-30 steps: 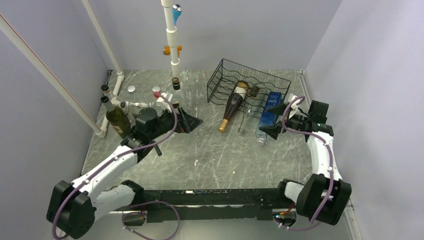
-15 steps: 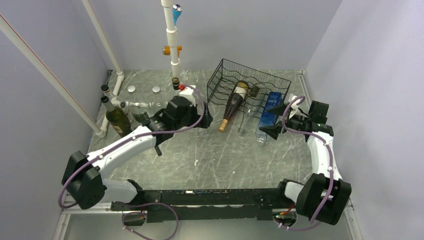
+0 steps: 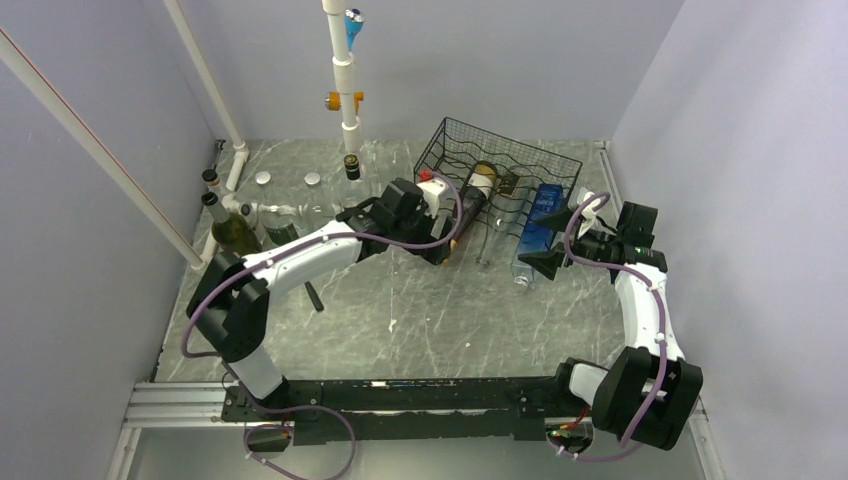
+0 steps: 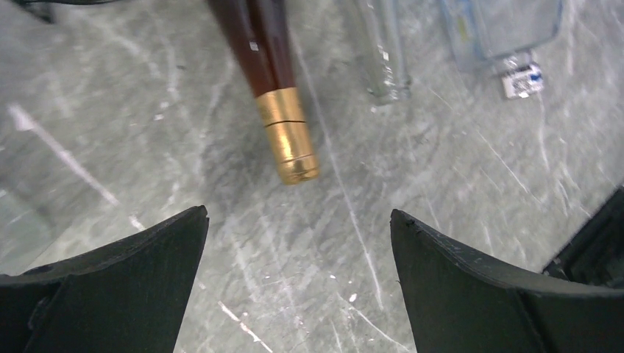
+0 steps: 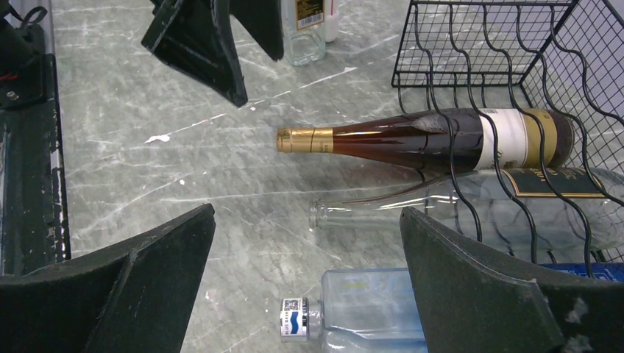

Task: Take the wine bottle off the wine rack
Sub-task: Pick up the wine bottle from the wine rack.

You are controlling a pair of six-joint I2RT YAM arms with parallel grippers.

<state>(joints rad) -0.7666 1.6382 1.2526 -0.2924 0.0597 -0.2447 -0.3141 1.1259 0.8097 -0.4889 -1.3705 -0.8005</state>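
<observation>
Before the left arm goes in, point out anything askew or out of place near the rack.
Nothing looks spilled or broken. The wine bottle lies flat in the wine rack, its gold-foiled neck poking out the front. A clear bottle and a blue square bottle lie alongside. Two loose caps sit far left.

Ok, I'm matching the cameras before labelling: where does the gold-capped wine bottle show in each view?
Top external: wine bottle centre-right, in the wine rack, neck hidden under the left gripper.
Left wrist: top, left of centre, gold cap pointing down.
Right wrist: centre, lying across, cap leftward.
Shared landmark: the clear glass bottle beside it.
</observation>
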